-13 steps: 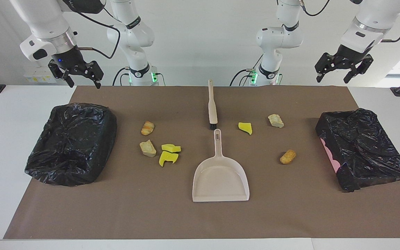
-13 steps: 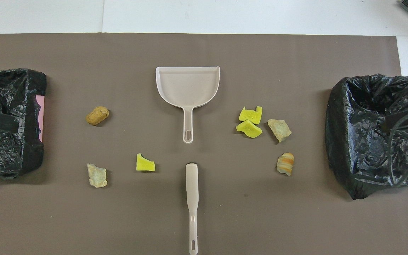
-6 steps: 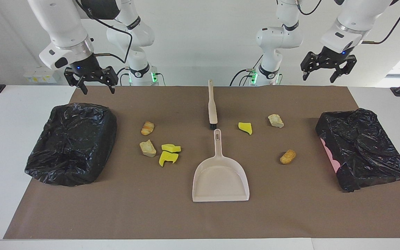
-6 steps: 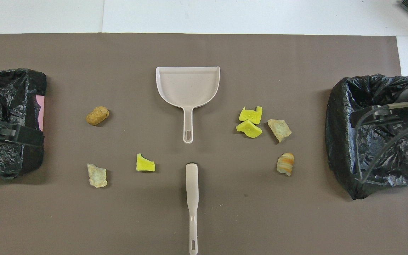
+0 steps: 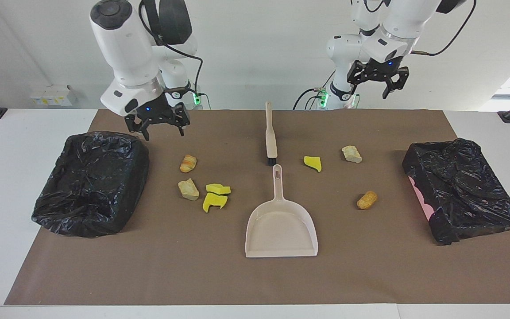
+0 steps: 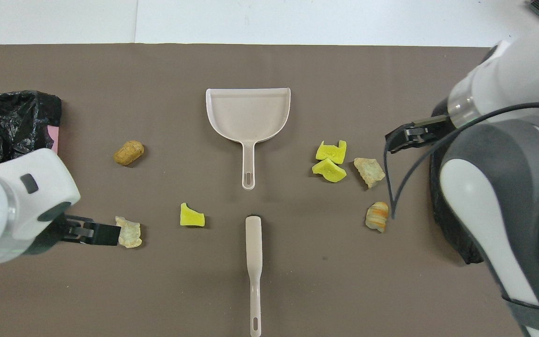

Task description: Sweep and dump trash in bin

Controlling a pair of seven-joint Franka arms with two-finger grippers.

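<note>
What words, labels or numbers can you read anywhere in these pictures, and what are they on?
None can be read.
Bands on the arm bases: dark rings carry small marks, too small to read.
Small boxes on the white table near the wall: yellow stickers, too small to read.
Dustpan, brush, black-bagged bins: no text seen.

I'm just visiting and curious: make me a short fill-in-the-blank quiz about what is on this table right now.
1. The brush lies ___ to the robots than the dustpan.
2. The bits of trash number ___.
3. Each end of the table has a bin lined with a ___ bag.
4. The right gripper and left gripper are both ___.

Missing words: nearer; seven; black; open
</note>
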